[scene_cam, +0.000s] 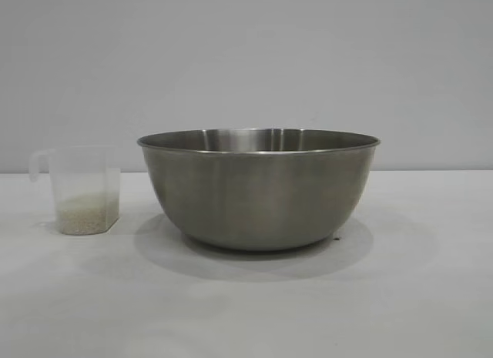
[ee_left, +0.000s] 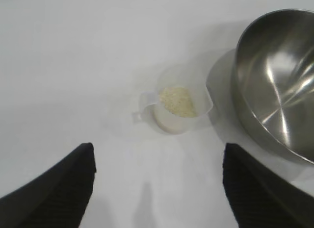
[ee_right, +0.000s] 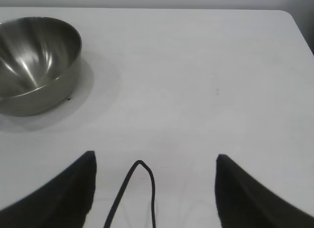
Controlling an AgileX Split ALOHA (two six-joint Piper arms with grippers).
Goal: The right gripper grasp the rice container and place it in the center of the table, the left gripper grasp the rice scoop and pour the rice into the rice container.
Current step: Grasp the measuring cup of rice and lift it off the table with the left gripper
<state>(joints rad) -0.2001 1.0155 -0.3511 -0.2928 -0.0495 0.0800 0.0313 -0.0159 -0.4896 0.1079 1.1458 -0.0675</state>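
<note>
Exterior view: the rice container (scene_cam: 259, 190) stands upright near the middle of the surface (scene_cam: 416, 296), so the placing step appears done. The rice scoop (scene_cam: 79, 190) stands upright just beside it, apart from it, loop handle turned away from the container. The rice (scene_cam: 86, 215) lies in a shallow layer at the scoop's bottom, so pouring is not yet done. No arm shows here.

Left wrist view: the left claw (ee_left: 158, 181) hovers over bare surface with fingers (ee_left: 64, 189) spread wide and nothing between them. The rice scoop (ee_left: 174, 108) sits ahead, roughly centred on the gap, a line that suits an approach for a grasp. The rice (ee_left: 178, 101) is visible inside. The rice container (ee_left: 279, 86) lies close beside the scoop, its visible inside empty.

Right wrist view: the right claw (ee_right: 154, 189) is spread apart and empty, well clear of the rice container (ee_right: 37, 63), seemingly parked to leave room. A black cable (ee_right: 135, 191) loops between its fingers.
</note>
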